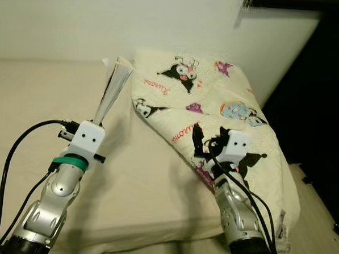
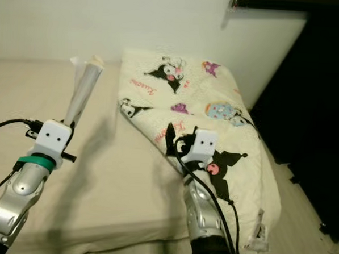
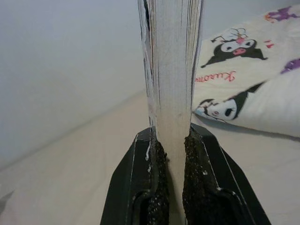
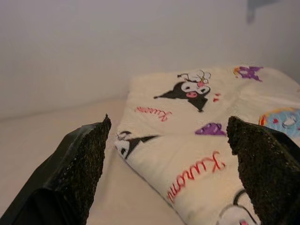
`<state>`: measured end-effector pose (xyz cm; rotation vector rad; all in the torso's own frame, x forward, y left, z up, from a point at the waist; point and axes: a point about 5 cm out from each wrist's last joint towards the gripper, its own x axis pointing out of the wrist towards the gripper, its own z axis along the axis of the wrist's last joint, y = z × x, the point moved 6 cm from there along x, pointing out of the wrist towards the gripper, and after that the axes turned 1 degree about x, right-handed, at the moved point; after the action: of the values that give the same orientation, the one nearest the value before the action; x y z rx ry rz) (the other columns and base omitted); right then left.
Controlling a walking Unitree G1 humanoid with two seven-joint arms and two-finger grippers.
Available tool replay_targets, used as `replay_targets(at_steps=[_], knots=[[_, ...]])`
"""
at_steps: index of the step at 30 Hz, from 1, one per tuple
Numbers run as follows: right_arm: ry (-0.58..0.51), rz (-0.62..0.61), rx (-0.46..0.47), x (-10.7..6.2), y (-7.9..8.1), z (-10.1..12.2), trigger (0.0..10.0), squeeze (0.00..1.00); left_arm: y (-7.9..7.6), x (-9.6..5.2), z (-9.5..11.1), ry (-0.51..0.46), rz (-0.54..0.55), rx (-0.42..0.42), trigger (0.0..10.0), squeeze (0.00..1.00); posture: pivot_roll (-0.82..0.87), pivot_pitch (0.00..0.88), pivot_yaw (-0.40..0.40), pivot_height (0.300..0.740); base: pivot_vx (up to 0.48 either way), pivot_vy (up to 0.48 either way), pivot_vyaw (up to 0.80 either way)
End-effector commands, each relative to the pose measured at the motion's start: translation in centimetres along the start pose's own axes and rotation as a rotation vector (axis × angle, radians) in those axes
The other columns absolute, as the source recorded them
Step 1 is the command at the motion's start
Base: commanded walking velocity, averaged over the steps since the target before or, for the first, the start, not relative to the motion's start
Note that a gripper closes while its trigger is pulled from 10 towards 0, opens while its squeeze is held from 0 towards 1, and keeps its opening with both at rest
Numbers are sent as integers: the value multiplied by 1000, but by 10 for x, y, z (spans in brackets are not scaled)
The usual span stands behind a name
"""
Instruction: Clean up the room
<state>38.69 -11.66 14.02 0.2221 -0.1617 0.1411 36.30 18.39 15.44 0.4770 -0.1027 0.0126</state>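
Note:
My left gripper (image 1: pixel 99 121) is held up over the cream bed (image 1: pixel 35 91) and is shut on a thin book (image 1: pixel 114 84). The book stands upright with its page edges (image 3: pixel 171 70) toward the wrist camera, pinched between the two black pads (image 3: pixel 159 154). A folded cream blanket (image 1: pixel 216 95) printed with black cartoon characters lies at the bed's right end against the wall. My right gripper (image 1: pixel 209 141) hovers over the blanket's near part, open, with nothing between its fingertips (image 4: pixel 93 140). In the right wrist view the blanket (image 4: pixel 187 122) lies ahead.
A white wall (image 1: pixel 107 21) runs behind the bed. To the right of the bed is a dark gap (image 1: pixel 324 95) and a strip of wooden floor (image 1: pixel 318 226). The bed's near edge (image 1: pixel 147 234) runs under my forearms.

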Motion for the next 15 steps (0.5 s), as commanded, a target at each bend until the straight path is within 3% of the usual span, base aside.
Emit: replay_targets(at_steps=[1, 7, 15], knots=[[22, -12, -4, -3, -3, -8, 10000, 0, 3, 0, -3, 11, 28, -9, 10000, 0, 122, 0, -11, 740, 0, 0, 0], [43, -18, -2, -4, -4, -14, 10000, 0, -2, -6, -10, 41, 40, -25, 10000, 0, 126, 0, -14, 740, 0, 0, 0], [88, -16, 4, -8, -3, -29, 10000, 0, -12, -14, -6, 10, 44, -6, 10000, 0, 135, 0, -17, 740, 0, 0, 0]])
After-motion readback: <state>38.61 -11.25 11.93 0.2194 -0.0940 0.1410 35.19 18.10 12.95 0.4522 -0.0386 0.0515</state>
